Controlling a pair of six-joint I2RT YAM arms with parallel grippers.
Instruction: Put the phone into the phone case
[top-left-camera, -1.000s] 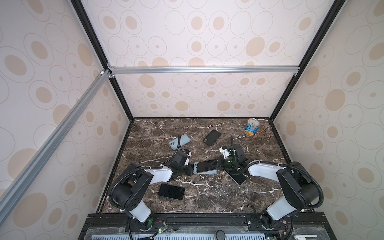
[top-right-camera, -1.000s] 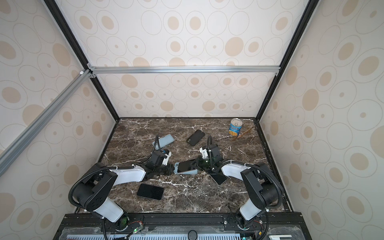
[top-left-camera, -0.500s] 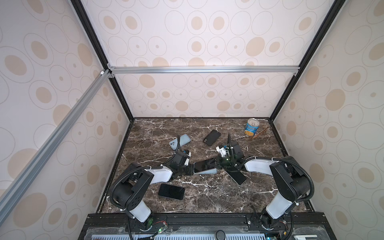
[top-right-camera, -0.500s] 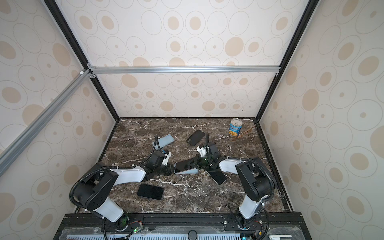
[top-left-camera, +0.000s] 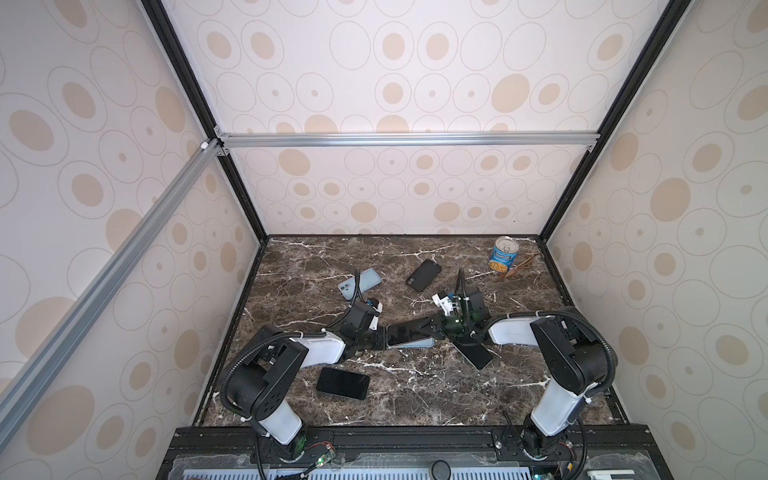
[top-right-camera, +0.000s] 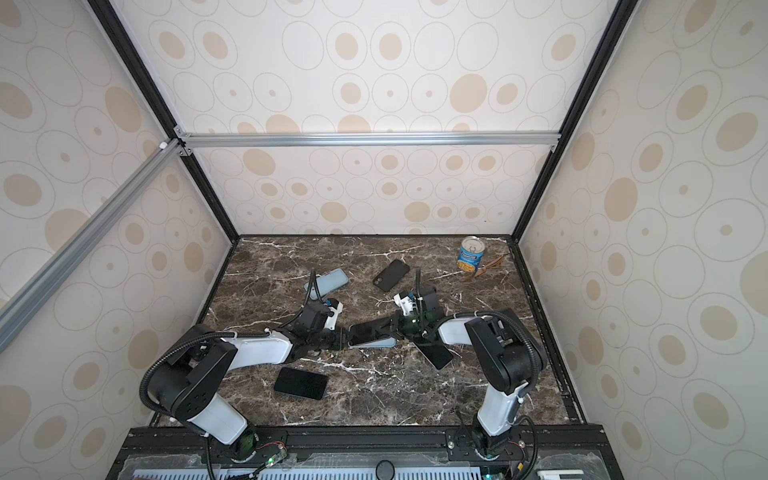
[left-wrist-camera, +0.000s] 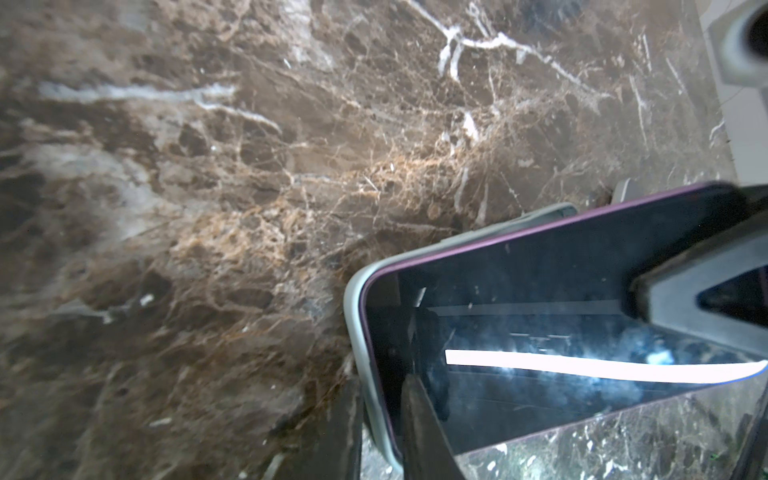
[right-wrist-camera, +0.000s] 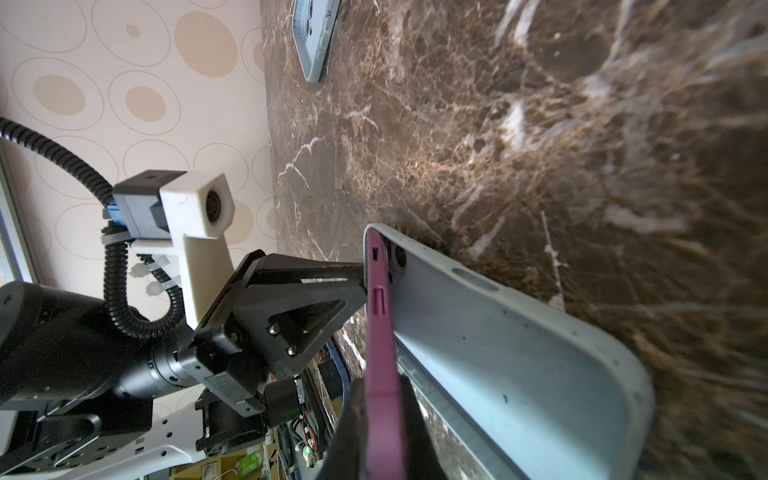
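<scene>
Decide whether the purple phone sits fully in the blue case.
Partly: the phone tilts, one end in the case, the other held clear by the right gripper.

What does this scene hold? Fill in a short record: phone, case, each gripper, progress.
phone: purple-edged, tilted, one end inside the case
phone case: light blue, open side facing the phone
left gripper: pinching the case's camera end
right gripper: shut on the phone's raised end
progress: phone partly in, not yet seated flat

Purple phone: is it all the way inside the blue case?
No, the phone tilts up away from the case, meeting it only at one end.
</scene>
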